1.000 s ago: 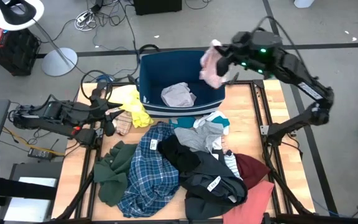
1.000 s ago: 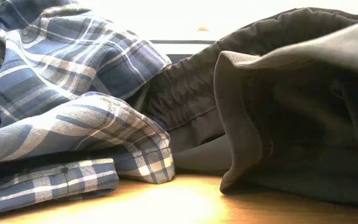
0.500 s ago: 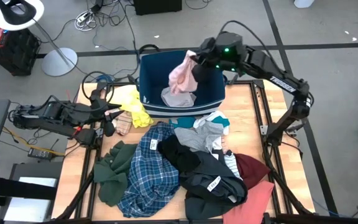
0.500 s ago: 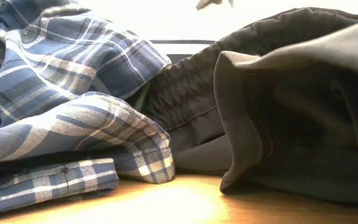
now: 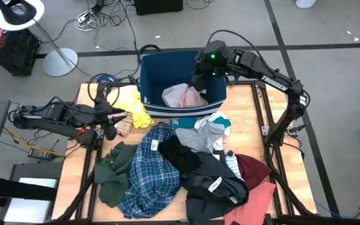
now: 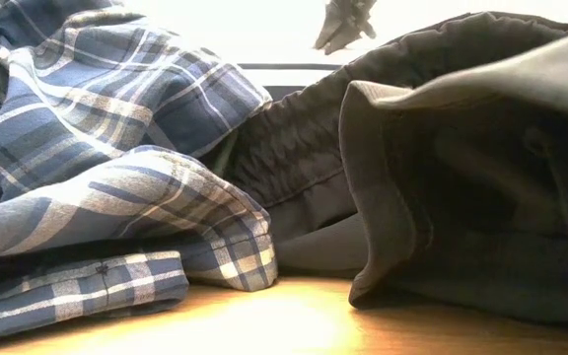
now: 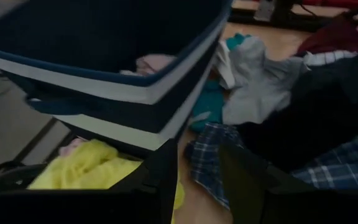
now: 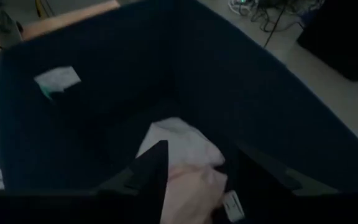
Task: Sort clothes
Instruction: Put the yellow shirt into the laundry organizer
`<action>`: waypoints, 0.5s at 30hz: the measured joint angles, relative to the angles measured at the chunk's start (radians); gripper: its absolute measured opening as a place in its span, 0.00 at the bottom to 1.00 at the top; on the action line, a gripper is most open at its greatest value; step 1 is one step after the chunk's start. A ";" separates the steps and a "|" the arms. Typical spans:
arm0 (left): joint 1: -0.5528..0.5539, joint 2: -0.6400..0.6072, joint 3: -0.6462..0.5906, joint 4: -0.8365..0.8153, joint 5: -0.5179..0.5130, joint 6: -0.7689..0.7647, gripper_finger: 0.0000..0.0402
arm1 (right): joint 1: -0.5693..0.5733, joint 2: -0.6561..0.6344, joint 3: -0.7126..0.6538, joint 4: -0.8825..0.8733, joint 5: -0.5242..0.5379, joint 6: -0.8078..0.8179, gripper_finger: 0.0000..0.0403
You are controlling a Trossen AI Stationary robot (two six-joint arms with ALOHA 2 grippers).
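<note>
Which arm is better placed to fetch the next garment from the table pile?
Probably left: its gripper sits open above the table beside the yellow garment, while the right gripper hangs over the bin.

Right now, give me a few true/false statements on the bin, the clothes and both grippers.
1. The pink garment lies inside the navy bin. True.
2. The right gripper is over the plaid shirt. False: it is above the bin.
3. The left gripper grips the yellow garment. False: its jaws are open beside it, holding nothing.
4. The maroon garment is on the table, outside the bin. True.
5. The bin is empty. False: it holds pink and pale garments.
</note>
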 joint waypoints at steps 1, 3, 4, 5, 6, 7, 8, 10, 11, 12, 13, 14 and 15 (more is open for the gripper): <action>0.000 0.013 0.000 0.001 0.011 -0.003 0.30 | 0.000 -0.011 0.000 -0.014 0.001 0.000 0.45; 0.000 0.044 0.000 0.002 0.024 -0.006 0.30 | -0.005 -0.038 0.000 -0.053 0.002 -0.001 0.47; 0.000 0.062 0.000 0.003 0.028 -0.006 0.30 | -0.006 -0.050 0.000 -0.074 0.002 -0.001 0.48; 0.000 0.079 0.000 0.004 0.031 -0.009 0.30 | -0.006 -0.061 0.000 -0.096 0.002 -0.001 0.49; 0.000 0.096 -0.001 0.004 0.035 -0.011 0.30 | -0.006 -0.072 0.000 -0.122 0.003 0.000 0.49; 0.000 0.112 -0.001 0.004 0.039 -0.019 0.30 | -0.006 -0.085 0.000 -0.147 0.002 0.005 0.49; 0.000 0.126 -0.001 0.002 0.040 -0.026 0.30 | -0.006 -0.098 0.000 -0.168 0.002 0.013 0.49; 0.000 0.146 -0.001 -0.006 0.041 -0.033 0.30 | -0.006 -0.138 -0.015 -0.187 0.003 0.028 0.49; 0.000 0.154 -0.001 -0.012 0.041 -0.043 0.30 | -0.006 -0.166 -0.033 -0.191 0.003 0.034 0.49; 0.000 0.160 -0.001 -0.015 0.041 -0.053 0.30 | -0.006 -0.195 -0.057 -0.192 0.004 0.040 0.49; 0.000 0.164 -0.001 -0.018 0.041 -0.061 0.30 | -0.006 -0.226 -0.085 -0.186 0.007 0.050 0.49; 0.000 0.167 -0.001 -0.022 0.041 -0.071 0.30 | -0.006 -0.258 -0.118 -0.179 0.013 0.060 0.49; 0.000 0.168 -0.001 -0.025 0.041 -0.077 0.30 | -0.006 -0.294 -0.153 -0.173 0.026 0.071 0.48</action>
